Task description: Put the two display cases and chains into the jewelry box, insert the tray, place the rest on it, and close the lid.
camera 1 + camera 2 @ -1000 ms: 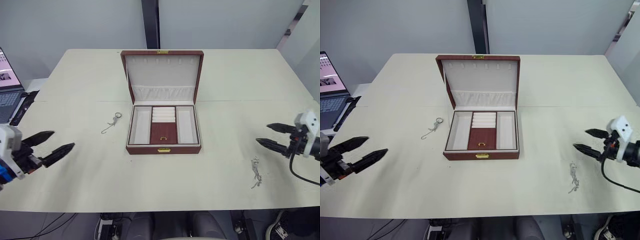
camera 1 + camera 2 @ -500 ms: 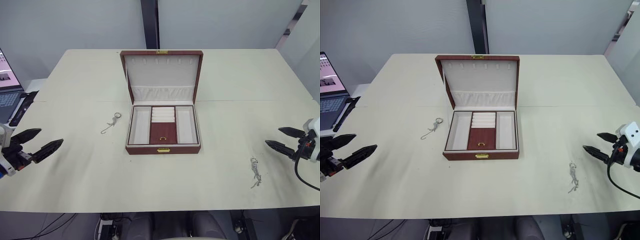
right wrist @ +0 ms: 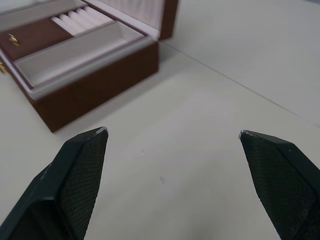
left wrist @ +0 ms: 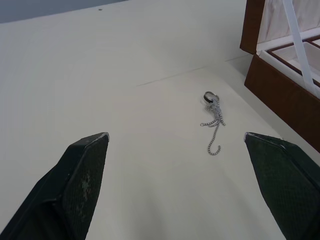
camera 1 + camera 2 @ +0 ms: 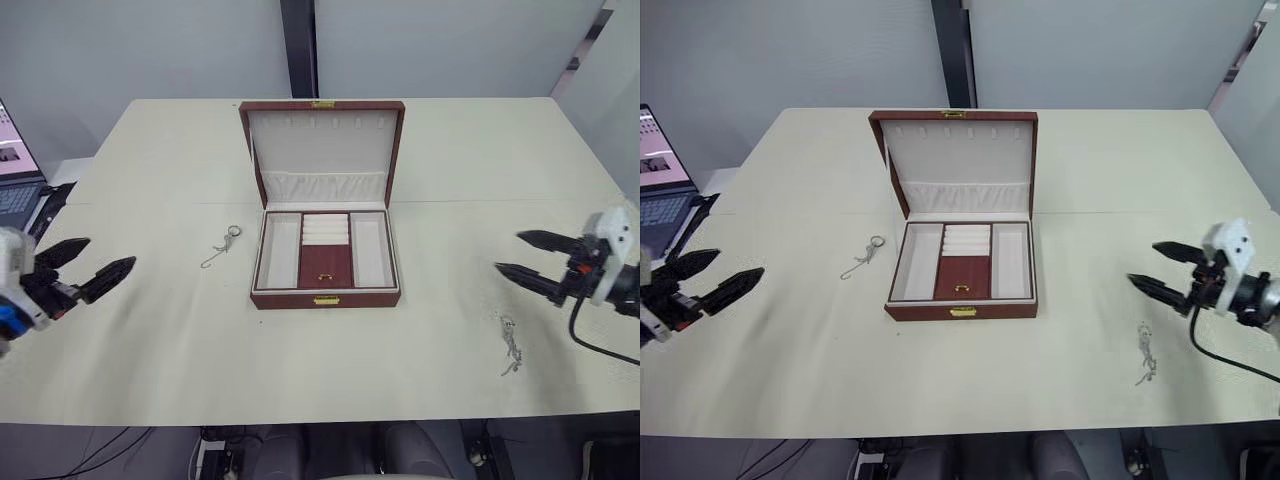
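Grey walls behind, pale table (image 5: 150, 150) in front, laptop (image 5: 12, 185) off its left edge. Jewelry box (image 5: 325, 245) sitting mid-table with lid (image 5: 322, 150) propped upright, tray already seated inside with cream side compartments and a brown centre panel. One chain (image 5: 222, 246) lying on the table just left of the box, a small ring at its far end; second chain (image 5: 512, 345) lying well right of the box, near the front edge. No display cases visible anywhere.

Left gripper (image 5: 78, 268) hovering over the left part of the table, fingers spread wide, holding nothing, well apart from the near chain. Right gripper (image 5: 532, 259) hovering on the right, also spread wide and empty, just beyond the second chain.

Likely trouble from here: thin chain links slipping between broad black fingertips on a flat surface, or being pinched at one end only and left dangling, then snagging on the box rim. Also possible: dragging a chain across the table instead of lifting it, or bumping the upright lid and knocking it shut early.
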